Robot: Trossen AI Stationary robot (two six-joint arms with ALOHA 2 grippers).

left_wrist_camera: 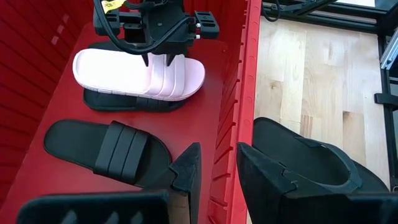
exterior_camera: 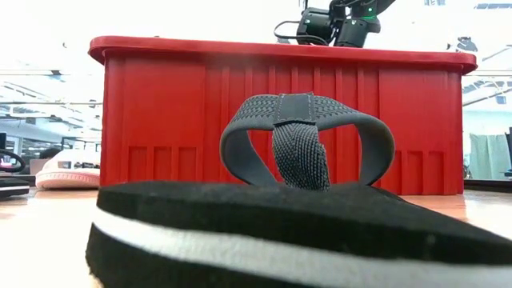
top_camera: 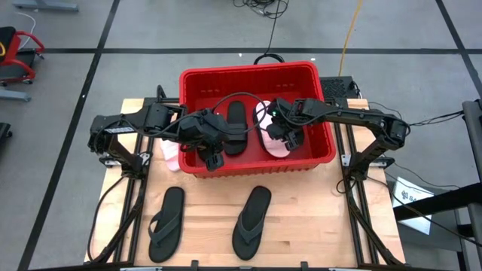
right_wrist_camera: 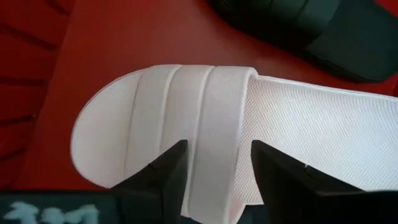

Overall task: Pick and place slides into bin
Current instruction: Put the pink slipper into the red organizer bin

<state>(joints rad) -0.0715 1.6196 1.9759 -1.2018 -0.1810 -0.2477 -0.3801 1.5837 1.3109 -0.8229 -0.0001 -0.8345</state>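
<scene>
The red bin (top_camera: pixel 256 71) stands at the table's far middle. Inside it a pale pink slide (left_wrist_camera: pixel 124 71) lies partly on a black slide (left_wrist_camera: pixel 118 102), with another black slide (left_wrist_camera: pixel 106 149) flat on the floor beside them. My right gripper (right_wrist_camera: pixel 217 162) is open just above the pink slide's strap (right_wrist_camera: pixel 186 112), one finger to each side of the strap's middle. My left gripper (left_wrist_camera: pixel 219 155) hangs over the bin's near wall with nothing between its fingers. My left gripper is part open and empty. My right gripper: I cannot tell whether its fingertips touch the pink strap.
Two black flip-flops (top_camera: pixel 167 222) (top_camera: pixel 252 220) lie flat on the wood near the front edge. One of them fills the low view (exterior_camera: pixel 280 232). A second pale pink slide (top_camera: pixel 170 154) lies on the table left of the bin.
</scene>
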